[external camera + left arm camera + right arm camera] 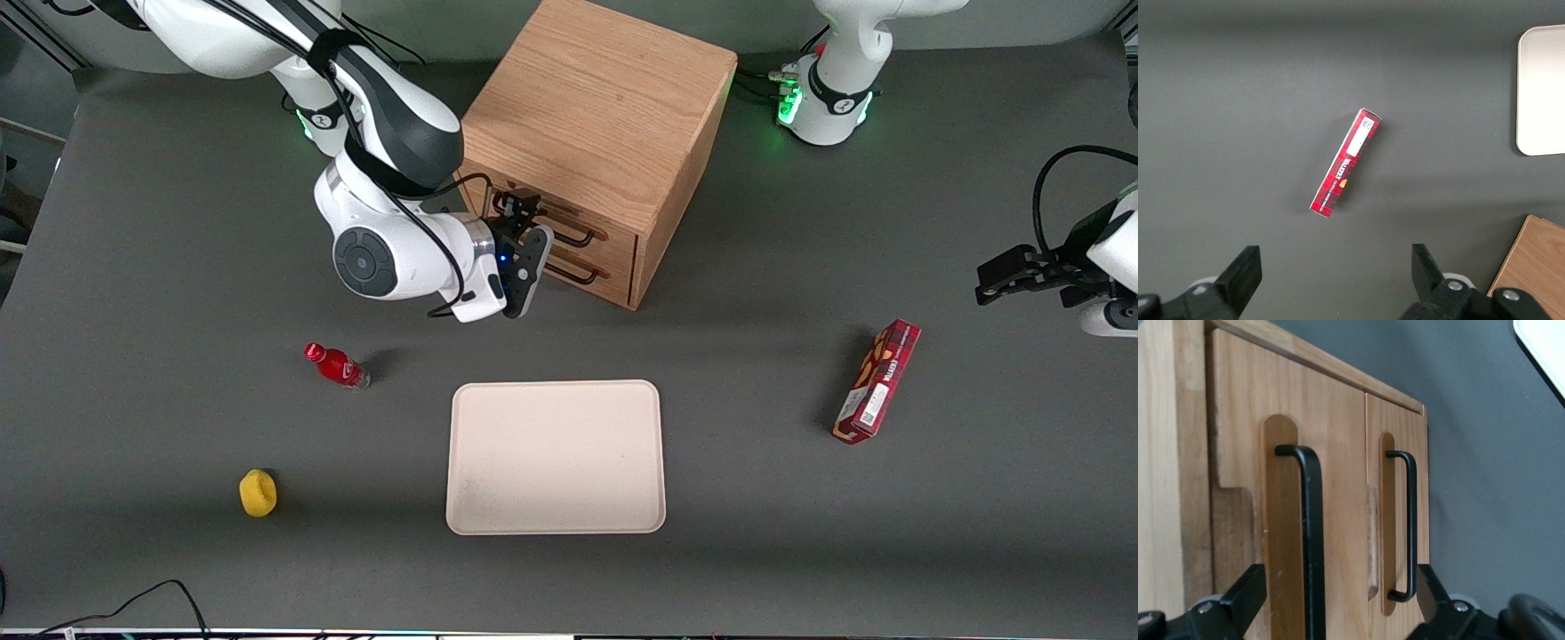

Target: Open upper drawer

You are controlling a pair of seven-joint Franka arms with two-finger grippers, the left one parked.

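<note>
Two fingers (pixel 1238 600) of the gripper (pixel 524 233) stand wide astride the upper drawer (pixel 1288 520) handle (pixel 1313 540), likely readying a pull. Nothing is gripped yet.

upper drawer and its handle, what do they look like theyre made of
Upper drawer: light oak-like wood with a matte finish; grain lines show on its front. It could be solid or veneer. Handle: thin black bar, probably painted metal, with a smooth, slightly glossy surface. The gripper is open in front of the drawer, its fingers on either side of the handle.
</note>
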